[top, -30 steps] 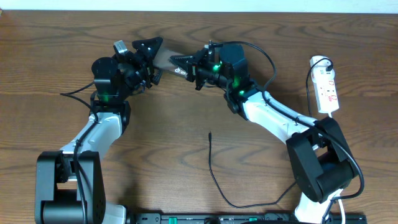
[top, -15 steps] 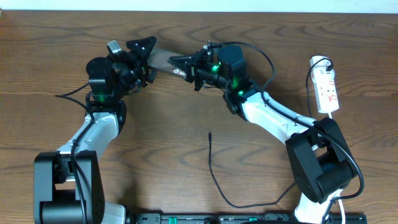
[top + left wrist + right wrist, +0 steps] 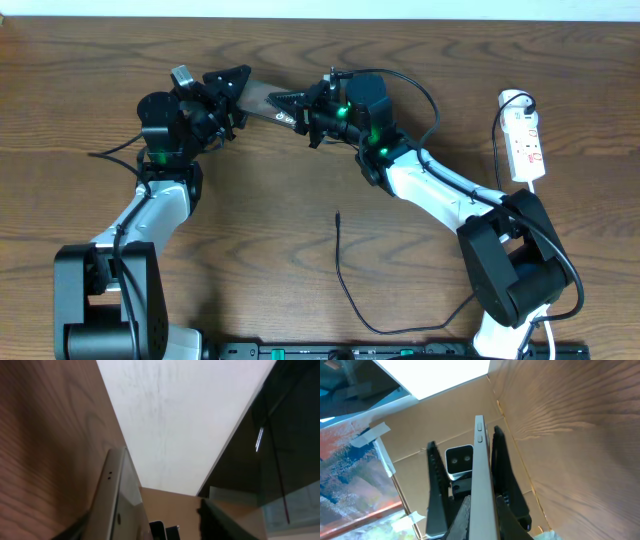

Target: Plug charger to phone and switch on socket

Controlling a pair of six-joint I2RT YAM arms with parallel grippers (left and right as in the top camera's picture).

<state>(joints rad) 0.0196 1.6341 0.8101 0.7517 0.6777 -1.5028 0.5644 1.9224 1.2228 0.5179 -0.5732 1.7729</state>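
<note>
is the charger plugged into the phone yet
Not plugged in. The charger's connector tip lies bare on the table, well apart from the phone.

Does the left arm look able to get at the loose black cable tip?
Probably yes: the cable tip lies alone on the table, nothing blocking it, though the left hand straddles the phone.

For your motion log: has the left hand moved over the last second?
Yes: the left hand has shifted left, away from the socket.

wooden table [image 3: 80, 60]: dark brown grain | white wall [image 3: 400, 8]: along far edge | cardboard panel [image 3: 435, 415]: behind table
</note>
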